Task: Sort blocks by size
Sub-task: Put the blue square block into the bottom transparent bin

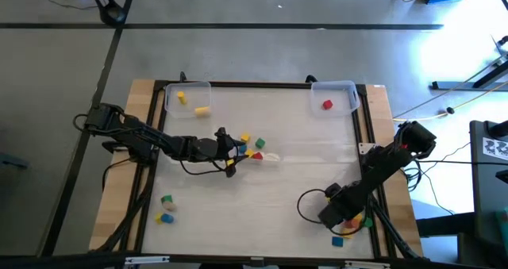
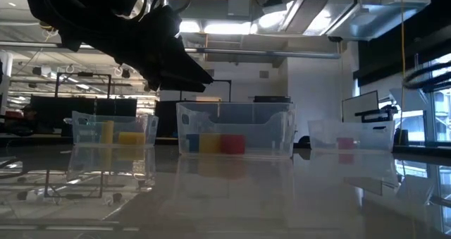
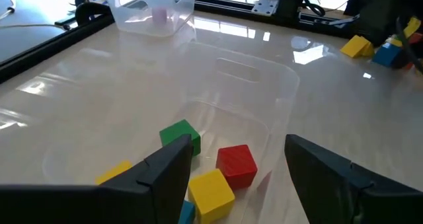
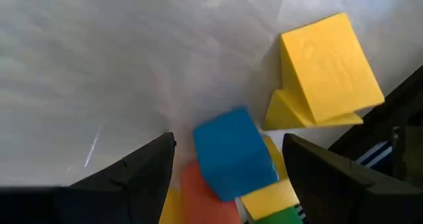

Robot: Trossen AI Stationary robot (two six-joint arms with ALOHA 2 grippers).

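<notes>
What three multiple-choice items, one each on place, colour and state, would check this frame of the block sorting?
1. Where is the left end effector?
A. over the clear plastic bin in the table's middle
B. at the far right bin
C. off the table

2. What colour is the single small block in the far right clear bin?
A. blue
B. red
C. green

3. How do the left end effector's fingers stand?
A. shut on a block
B. hidden
C. open, holding nothing

Answers: 1 A, the high view shows it at the middle bin. 2 B, it shows red from above. 3 C, the left wrist view shows a wide empty gap above the green, red and yellow cubes.
</notes>
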